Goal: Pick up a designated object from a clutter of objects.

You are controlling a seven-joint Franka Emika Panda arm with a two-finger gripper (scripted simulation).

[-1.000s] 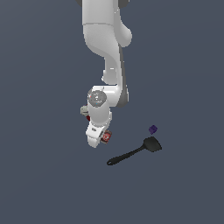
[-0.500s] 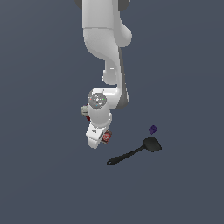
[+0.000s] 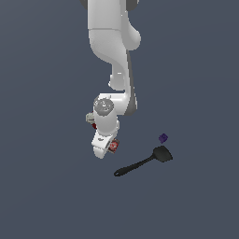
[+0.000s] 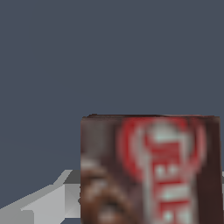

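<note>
From the exterior view I see the white arm (image 3: 114, 56) reaching down over a plain dark grey floor, its wrist and hand covering most of the clutter beneath. The pincer (image 3: 103, 148) itself is hidden under the hand body, so I cannot tell whether its jaws stand apart or together. The brown-and-red box (image 3: 113, 146) peeks out just beside the hand on the exterior view's right — only a small corner shows. In the wrist view the box (image 4: 151, 168) fills the near field, dark brown face with a blurred red-and-white label, with a pale grey finger (image 4: 48, 201) beside it; contact is not clear. A sliver of the red mug (image 3: 94, 125) and a whitish lump (image 3: 89, 117) show beside the wrist on the exterior view's left. The black spatula (image 3: 144, 161) lies well apart from the box toward the exterior view's right, with the tiny purple cube (image 3: 163, 138) just beside its blade.
</note>
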